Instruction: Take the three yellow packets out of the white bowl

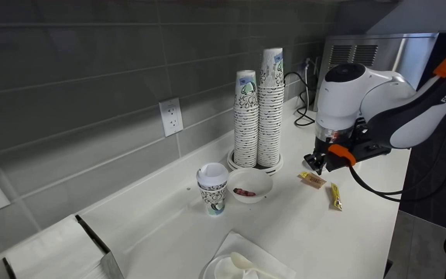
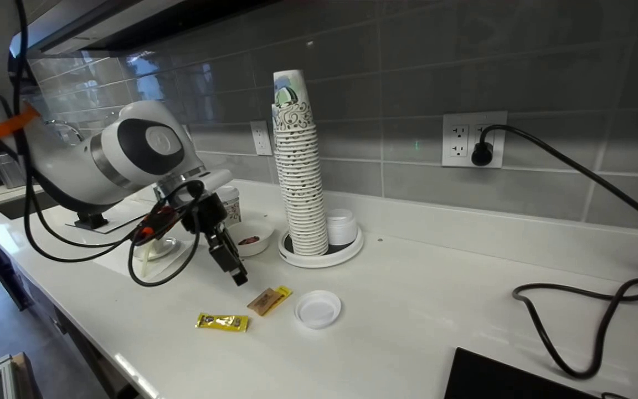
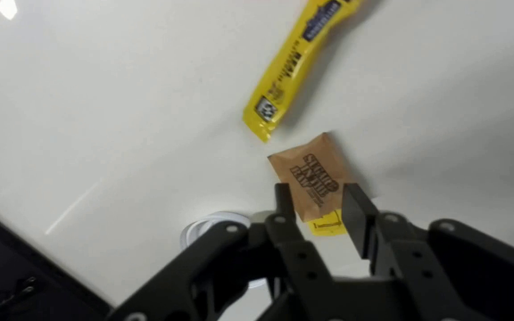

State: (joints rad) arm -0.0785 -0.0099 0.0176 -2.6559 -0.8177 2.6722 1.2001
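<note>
Closest to the lens is the black gripper (image 3: 318, 196), spread across the bottom of the wrist view with two fingers (image 3: 357, 218) pointing upward. Its jaws stand moderately apart, and through the gap you see a tan packet (image 3: 310, 169) and some white counter (image 3: 127, 133). Printed "Sugar in the Raw", that packet lies on the counter below the fingertips; from this angle its lower half falls between the jaws and its upper half reaches past their ends. From under its lower edge pokes one end of a yellow packet (image 3: 328, 226), likewise in line with the gap. A long yellow packet (image 3: 295, 73) lies beyond the tips, just beside the tan one but apart from it, slanting to the top edge of the view, outside the jaws. All three packets are thus on the counter, out of the bowl (image 1: 259, 180). In both exterior views the arm (image 1: 337, 104) hangs the gripper near the tan packet, with a visible gap below its fingertips. The bowl sits well apart from the jaws, nearer the tiled wall (image 1: 72, 69), with something dark red (image 1: 244, 192) lying inside, too small to make out. Beside the bowl stands a lidded cup (image 1: 212, 188); whether the two touch, I cannot tell. Behind are two tall stacks of cups (image 1: 270, 128). In an exterior view a shallow white disc (image 2: 318, 308) lies on the counter just beside the two overlapping packets.
</note>
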